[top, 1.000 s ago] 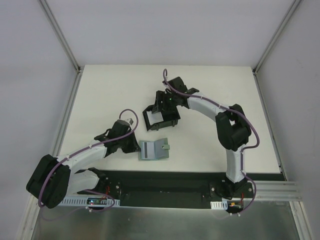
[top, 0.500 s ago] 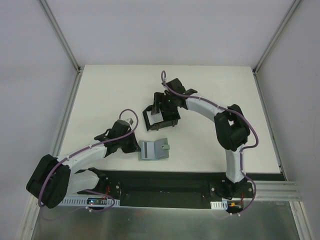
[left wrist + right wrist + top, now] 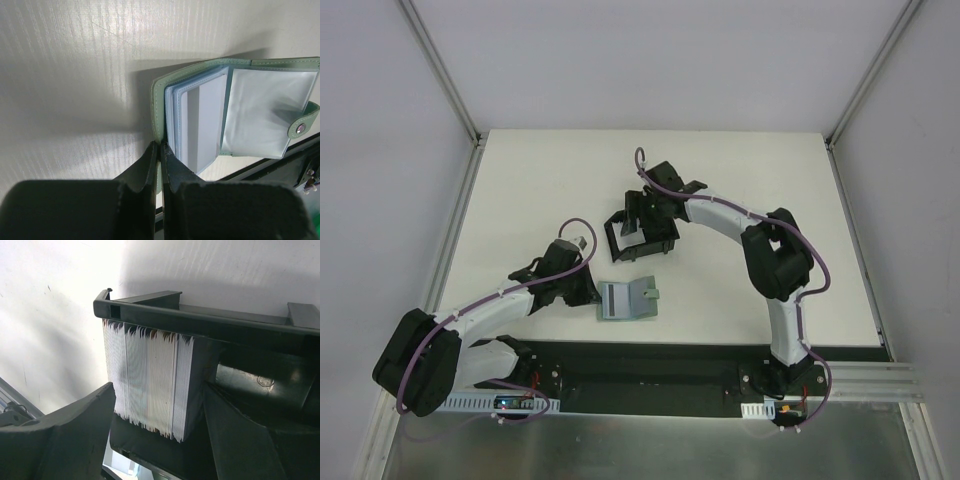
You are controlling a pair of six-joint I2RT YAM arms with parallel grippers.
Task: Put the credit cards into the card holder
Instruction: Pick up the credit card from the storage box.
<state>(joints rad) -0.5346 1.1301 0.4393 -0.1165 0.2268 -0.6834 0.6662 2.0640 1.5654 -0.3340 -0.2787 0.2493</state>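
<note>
In the right wrist view a thick stack of whitish credit cards stands on edge inside the black card holder, against an inner wall. My right gripper is open, one finger on each side of the stack and that wall. From above, the right gripper reaches down into the card holder at mid-table and partly hides the cards. My left gripper is shut on the cover edge of the open grey-green case. That case lies near the front edge, with the left gripper at its left side.
The case lies open, showing clear plastic sleeves and a snap tab. A black rail runs along the table's front edge between the arm bases. White walls with metal posts enclose the table.
The right gripper has moved slightly down over the card holder, and the holder's white contents are still partly hidden under it. The left arm and the case have not moved.
</note>
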